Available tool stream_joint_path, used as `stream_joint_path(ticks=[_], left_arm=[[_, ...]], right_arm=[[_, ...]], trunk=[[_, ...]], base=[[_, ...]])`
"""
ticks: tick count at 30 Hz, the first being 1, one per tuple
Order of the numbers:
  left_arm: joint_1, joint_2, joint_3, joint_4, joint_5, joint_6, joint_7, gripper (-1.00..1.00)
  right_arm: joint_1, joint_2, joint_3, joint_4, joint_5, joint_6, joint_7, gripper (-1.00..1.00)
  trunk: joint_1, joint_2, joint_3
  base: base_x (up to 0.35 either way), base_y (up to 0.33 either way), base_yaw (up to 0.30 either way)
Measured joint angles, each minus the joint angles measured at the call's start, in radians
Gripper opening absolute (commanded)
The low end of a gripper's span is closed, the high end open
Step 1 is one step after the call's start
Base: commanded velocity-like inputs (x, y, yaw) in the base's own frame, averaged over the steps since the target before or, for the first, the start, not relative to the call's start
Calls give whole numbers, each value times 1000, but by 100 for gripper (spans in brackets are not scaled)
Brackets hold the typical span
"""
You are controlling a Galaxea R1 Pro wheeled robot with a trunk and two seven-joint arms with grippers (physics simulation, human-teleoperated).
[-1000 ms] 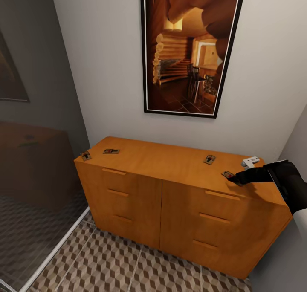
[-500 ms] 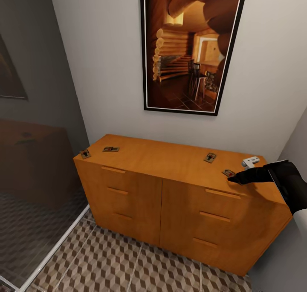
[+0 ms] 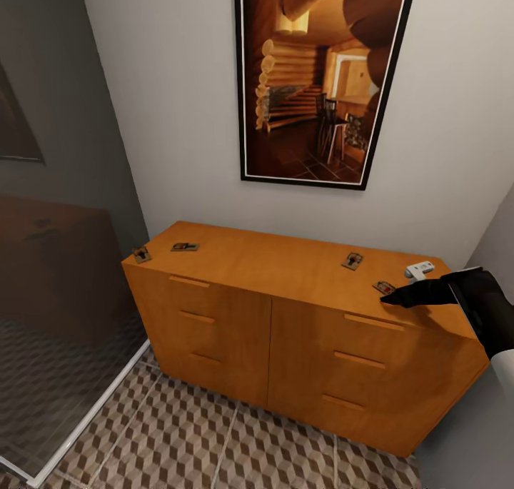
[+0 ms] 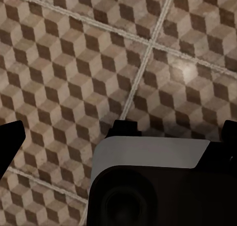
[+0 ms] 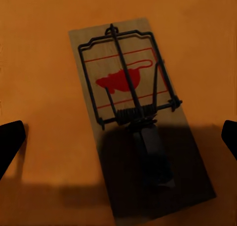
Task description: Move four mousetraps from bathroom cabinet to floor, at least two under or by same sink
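Four mousetraps lie on top of the orange-brown cabinet (image 3: 235, 310): one at the left corner (image 3: 141, 254), one beside it (image 3: 184, 246), one toward the right (image 3: 352, 261) and one near the right front edge (image 3: 383, 287). My right gripper (image 3: 391, 299) hovers just beside that last trap. In the right wrist view the trap (image 5: 129, 100) lies flat under my open right gripper (image 5: 118, 137), its black fingertips (image 5: 11, 139) spread wide on either side, not touching it. My left gripper (image 4: 120, 137) hangs open over the cube-patterned bathroom floor (image 4: 74, 63). The sink is out of view.
A small white device (image 3: 420, 269) sits at the cabinet's right rear corner, close to my right arm. A framed picture (image 3: 318, 82) hangs above. A glass shower wall (image 3: 57, 260) stands left of the cabinet, and patterned floor (image 3: 214, 439) runs in front.
The head camera has tilted slightly, shifting the picture upward. My right gripper tip, which overlapped the trap's corner, now sits just off it toward the cabinet's front edge.
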Motion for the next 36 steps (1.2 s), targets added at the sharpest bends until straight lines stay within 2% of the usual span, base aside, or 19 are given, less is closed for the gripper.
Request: stream_joint_path(ticks=[20, 36], left_arm=[[0, 0, 0, 0, 0, 0, 0, 100], [0, 0, 0, 0, 0, 0, 0, 100]], right_arm=[[0, 0, -1, -11, 3, -1, 0, 100], [0, 0, 0, -38, 2, -1, 0, 100]], trunk=[[0, 0, -6], [0, 0, -20]], base=[[0, 0, 0], [0, 0, 0]])
